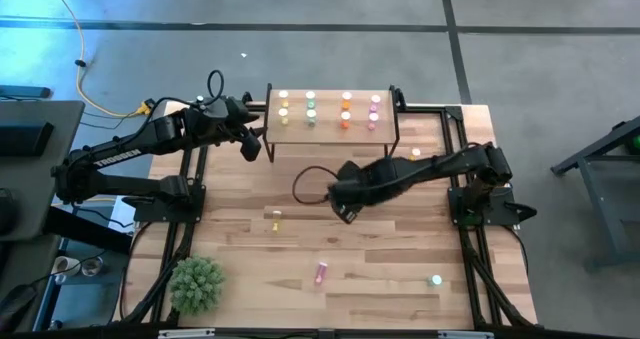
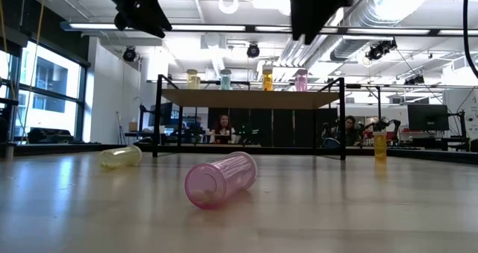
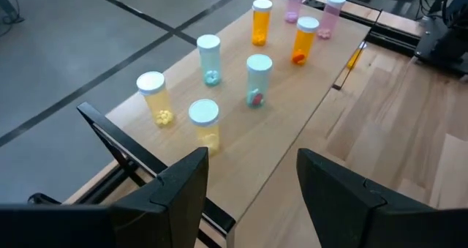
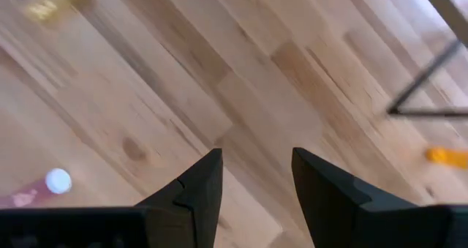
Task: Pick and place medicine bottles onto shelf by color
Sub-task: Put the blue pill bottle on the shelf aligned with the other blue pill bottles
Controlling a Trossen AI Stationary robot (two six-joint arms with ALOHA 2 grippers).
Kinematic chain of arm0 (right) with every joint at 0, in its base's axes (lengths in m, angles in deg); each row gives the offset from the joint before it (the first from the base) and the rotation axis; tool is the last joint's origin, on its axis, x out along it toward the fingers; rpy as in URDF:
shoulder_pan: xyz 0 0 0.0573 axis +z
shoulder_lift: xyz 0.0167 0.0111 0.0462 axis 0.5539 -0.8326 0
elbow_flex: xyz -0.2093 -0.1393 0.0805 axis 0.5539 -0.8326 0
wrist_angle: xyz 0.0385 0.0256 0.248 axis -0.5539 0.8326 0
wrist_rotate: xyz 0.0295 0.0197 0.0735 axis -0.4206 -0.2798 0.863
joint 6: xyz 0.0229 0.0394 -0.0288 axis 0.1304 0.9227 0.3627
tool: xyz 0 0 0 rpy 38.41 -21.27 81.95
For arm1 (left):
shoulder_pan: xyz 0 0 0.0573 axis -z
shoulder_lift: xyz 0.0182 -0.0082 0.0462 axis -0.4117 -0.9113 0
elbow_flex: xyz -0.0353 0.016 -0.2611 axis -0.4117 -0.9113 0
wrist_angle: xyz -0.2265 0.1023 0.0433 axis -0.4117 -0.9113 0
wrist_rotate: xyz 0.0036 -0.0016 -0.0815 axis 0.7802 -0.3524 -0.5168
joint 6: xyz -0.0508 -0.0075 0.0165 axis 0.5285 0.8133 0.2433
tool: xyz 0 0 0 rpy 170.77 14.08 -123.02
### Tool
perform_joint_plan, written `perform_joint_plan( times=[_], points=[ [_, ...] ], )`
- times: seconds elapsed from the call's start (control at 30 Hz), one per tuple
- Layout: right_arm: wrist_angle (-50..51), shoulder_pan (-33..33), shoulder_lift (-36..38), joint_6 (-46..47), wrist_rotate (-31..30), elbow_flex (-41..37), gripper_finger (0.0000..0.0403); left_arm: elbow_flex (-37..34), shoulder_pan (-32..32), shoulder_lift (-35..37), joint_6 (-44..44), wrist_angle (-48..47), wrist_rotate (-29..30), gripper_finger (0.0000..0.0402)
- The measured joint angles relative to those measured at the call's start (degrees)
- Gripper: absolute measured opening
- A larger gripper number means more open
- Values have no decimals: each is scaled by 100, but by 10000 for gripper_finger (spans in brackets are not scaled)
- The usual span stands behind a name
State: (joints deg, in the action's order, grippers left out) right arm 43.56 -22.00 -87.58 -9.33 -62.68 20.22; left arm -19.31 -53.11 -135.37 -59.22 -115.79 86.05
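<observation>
The shelf (image 1: 330, 129) stands at the table's far middle and carries several upright medicine bottles in columns: yellow (image 3: 152, 96), green (image 3: 258, 78), orange (image 3: 305, 39), pink (image 3: 330, 14). Loose on the tabletop are a yellow bottle (image 1: 275, 217) and a pink one (image 2: 220, 180), both on their sides, an upright orange one (image 2: 380, 145) and a green one (image 1: 436, 279). My left gripper (image 3: 252, 182) hovers open by the shelf's left end, nothing between its fingers. My right gripper (image 4: 256, 182) hangs open and empty over the table's middle, pointing steeply down, between the yellow and orange loose bottles.
A small green plant (image 1: 196, 284) sits at the near left corner. A black cable loop (image 1: 305, 179) lies in front of the shelf. The shelf's thin black legs (image 2: 157, 119) stand near my left gripper. People sit in the room beyond the table.
</observation>
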Motion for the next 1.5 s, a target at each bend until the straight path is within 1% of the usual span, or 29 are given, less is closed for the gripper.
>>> perform_joint_plan(
  times=[0.1,0.2,0.33,0.47,0.73,1.07,1.23,1.5],
  points=[
    [216,255,0,522,-102,-66,156,0,0,0,-66,0,0,197],
    [416,522,-9,1073,-83,-231,156,0,0,0,-97,0,-2,197],
    [479,914,-12,1903,123,-616,156,0,0,0,-96,0,-2,197],
    [466,1361,-2,2661,247,-831,156,0,0,0,-98,0,-2,197],
    [409,2203,-7,4160,252,-890,156,0,1,0,-97,2,-2,197],
    [-27,3053,-7,5516,295,-890,156,0,2,0,-54,0,-8,197],
    [-69,3414,-7,6108,267,-890,156,0,2,0,-44,0,-23,197],
    [-71,3939,-7,6984,265,-890,156,0,2,0,250,2,-519,197]
  ],
)
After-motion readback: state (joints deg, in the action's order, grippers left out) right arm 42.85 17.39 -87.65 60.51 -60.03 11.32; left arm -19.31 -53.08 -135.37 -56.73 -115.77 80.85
